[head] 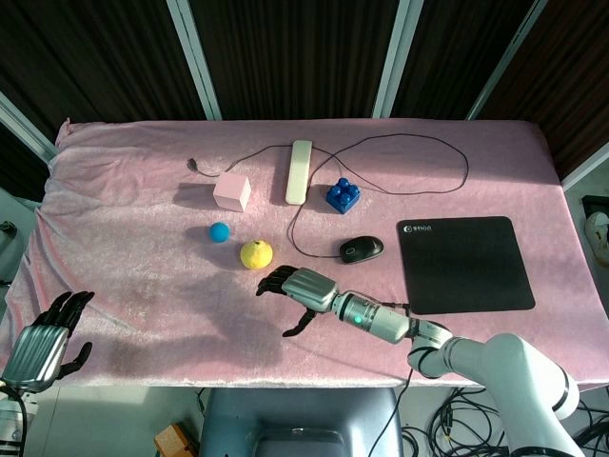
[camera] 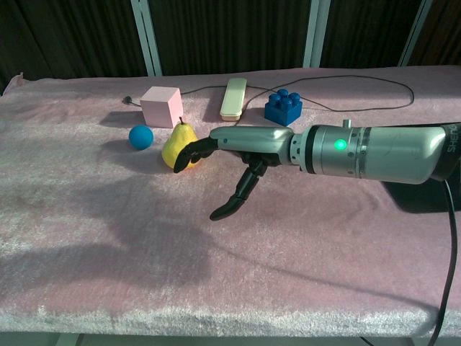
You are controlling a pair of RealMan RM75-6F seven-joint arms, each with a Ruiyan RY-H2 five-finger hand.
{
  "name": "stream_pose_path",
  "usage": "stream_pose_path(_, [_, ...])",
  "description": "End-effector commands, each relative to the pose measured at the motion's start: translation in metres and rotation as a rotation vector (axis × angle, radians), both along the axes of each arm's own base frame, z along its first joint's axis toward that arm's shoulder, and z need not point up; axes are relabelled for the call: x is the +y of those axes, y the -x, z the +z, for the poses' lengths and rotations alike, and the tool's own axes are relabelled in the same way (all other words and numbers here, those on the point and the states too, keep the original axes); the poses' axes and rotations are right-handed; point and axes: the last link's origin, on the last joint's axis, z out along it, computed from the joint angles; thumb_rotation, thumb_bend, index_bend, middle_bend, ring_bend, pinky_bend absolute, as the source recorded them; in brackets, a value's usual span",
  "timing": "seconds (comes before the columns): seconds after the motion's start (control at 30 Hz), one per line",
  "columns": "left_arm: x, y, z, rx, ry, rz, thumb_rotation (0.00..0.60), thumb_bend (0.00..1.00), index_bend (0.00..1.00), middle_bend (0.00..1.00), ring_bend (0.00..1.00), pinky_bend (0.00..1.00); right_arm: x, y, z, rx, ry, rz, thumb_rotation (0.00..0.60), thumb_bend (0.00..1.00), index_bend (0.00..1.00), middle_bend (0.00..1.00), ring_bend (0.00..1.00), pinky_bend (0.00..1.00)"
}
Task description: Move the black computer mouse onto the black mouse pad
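Observation:
The black computer mouse (head: 361, 249) lies on the pink cloth, just left of the black mouse pad (head: 464, 264), apart from it. Its thin cable (head: 419, 140) loops toward the back of the table. My right hand (head: 300, 288) hovers low in front and to the left of the mouse, fingers spread and holding nothing. In the chest view the right hand (camera: 238, 155) reaches left with its fingertips near a yellow pear (camera: 177, 143), and its forearm hides the mouse. My left hand (head: 48, 338) hangs off the table's front left corner, fingers apart and empty.
The yellow pear (head: 256, 254) stands next to my right hand's fingertips. Behind it are a blue ball (head: 220, 231), a pink cube (head: 232, 192), a cream bar (head: 299, 171) and a blue building block (head: 342, 196). The pink cloth (head: 143, 286) covers the table.

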Motion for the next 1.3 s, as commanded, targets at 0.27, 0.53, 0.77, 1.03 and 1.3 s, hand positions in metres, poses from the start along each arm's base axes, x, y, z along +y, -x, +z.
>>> stream_pose_path(0.27, [-0.001,-0.001,-0.001,0.002,0.004,-0.004,0.600,0.39,0.10,0.11,0.07,0.31,-0.001,0.007,0.002,0.002,0.007,-0.003,0.600,0.13,0.34,0.29,0.19,0.23])
stream_pose_path(0.53, [0.003,0.000,-0.002,0.001,0.016,-0.002,0.600,0.39,0.10,0.11,0.07,0.31,-0.011,0.022,0.020,0.018,0.058,-0.021,0.600,0.13,0.34,0.29,0.19,0.23])
stream_pose_path(0.77, [0.004,0.000,-0.003,0.002,0.018,0.001,0.600,0.39,0.10,0.11,0.07,0.31,-0.022,0.049,0.045,0.051,0.131,-0.073,0.600,0.13,0.34,0.29,0.18,0.23])
stream_pose_path(1.03, [0.004,0.000,-0.005,0.006,0.025,0.008,0.600,0.39,0.10,0.11,0.07,0.31,-0.041,0.085,0.074,0.096,0.226,-0.179,0.600,0.13,0.34,0.29,0.18,0.23])
stream_pose_path(1.3, [0.004,0.000,-0.005,0.007,0.029,0.009,0.600,0.39,0.10,0.10,0.07,0.31,-0.060,0.102,0.080,0.137,0.314,-0.242,0.600,0.13,0.34,0.29,0.19,0.23])
